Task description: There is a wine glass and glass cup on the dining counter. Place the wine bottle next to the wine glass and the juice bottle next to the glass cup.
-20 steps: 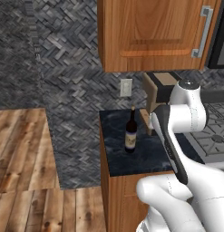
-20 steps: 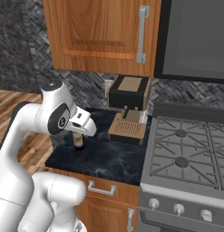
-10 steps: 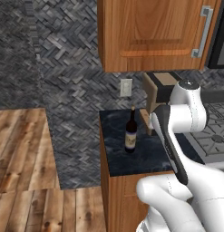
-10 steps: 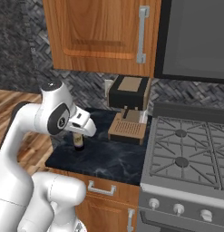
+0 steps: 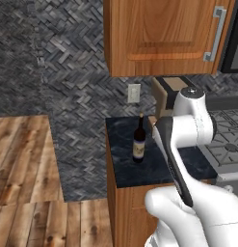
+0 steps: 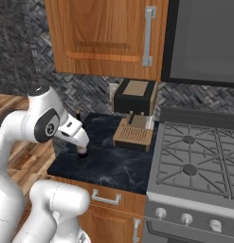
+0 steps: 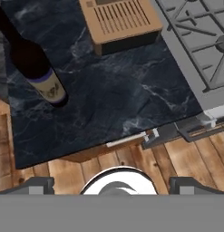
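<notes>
Wine bottle (image 5: 138, 143) stands upright on the dark marbled kitchen counter (image 5: 161, 164), towards the counter's left edge and roughly midway front to back in the left base view. Dark glass, long narrow neck, pale label w/ a purple band on the lower body (image 7: 49, 89). In the right base view just the bottle base (image 6: 82, 154) and a bit of the neck top show behind the arm's forearm, near the counter's left-front corner.

Gripper (image 7: 110, 185): the two dark finger tips sit at the far left and far right of the hand view's bottom edge, i.e. spread fully wide, nothing between them. Gripper is apart from the bottle, above the counter's front edge and looking down on it (wood floor shows past that edge).

Coffee machine (image 6: 133, 113), wood-and-black, stands at the counter's back-right corner; its slatted drip tray (image 7: 120, 20) lies well apart from the bottle. Gas stove (image 6: 194, 162) adjoins the counter's right edge. Wall outlet (image 5: 134, 93) on the herringbone backsplash, behind the bottle. Wooden wall cabinet (image 5: 164, 36) w/ metal handle hangs above the counter. Drawer handle (image 6: 106, 198) shows on the cabinet front below the counter top.
</notes>
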Controlling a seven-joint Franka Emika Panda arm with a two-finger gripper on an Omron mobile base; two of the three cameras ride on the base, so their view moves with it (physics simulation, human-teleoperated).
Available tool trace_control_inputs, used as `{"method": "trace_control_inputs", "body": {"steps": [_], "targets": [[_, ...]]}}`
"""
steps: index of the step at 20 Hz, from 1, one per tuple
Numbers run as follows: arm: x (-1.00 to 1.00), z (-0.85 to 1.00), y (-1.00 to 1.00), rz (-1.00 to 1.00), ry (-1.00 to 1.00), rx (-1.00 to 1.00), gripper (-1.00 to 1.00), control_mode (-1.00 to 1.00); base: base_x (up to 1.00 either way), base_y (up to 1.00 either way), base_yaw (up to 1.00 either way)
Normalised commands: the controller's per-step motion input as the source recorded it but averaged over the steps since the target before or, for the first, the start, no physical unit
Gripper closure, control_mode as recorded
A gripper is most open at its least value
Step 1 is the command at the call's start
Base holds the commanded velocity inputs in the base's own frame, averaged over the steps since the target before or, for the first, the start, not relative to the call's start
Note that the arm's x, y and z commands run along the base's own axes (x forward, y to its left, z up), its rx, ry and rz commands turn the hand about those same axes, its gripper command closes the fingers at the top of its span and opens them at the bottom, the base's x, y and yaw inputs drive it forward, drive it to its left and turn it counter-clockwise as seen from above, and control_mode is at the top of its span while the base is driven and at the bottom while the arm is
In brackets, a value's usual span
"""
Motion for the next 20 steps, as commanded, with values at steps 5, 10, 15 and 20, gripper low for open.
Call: {"method": "trace_control_inputs", "body": {"steps": [5,10,15,20], "targets": [[-0.27,-0.02,0.26,-0.23,-0.02,0.00,-1.00,-1.00,0.00,0.00,0.00],[-0.24,-0.17,0.43,-0.08,-0.26,-0.08,-1.00,-1.00,0.00,0.00,0.00],[-0.02,-0.10,0.34,-0.06,-0.38,-0.20,-1.00,-1.00,0.00,0.00,0.00],[-0.01,-0.12,0.29,-0.07,-0.37,-0.24,-1.00,-1.00,0.00,0.00,0.00]]}}
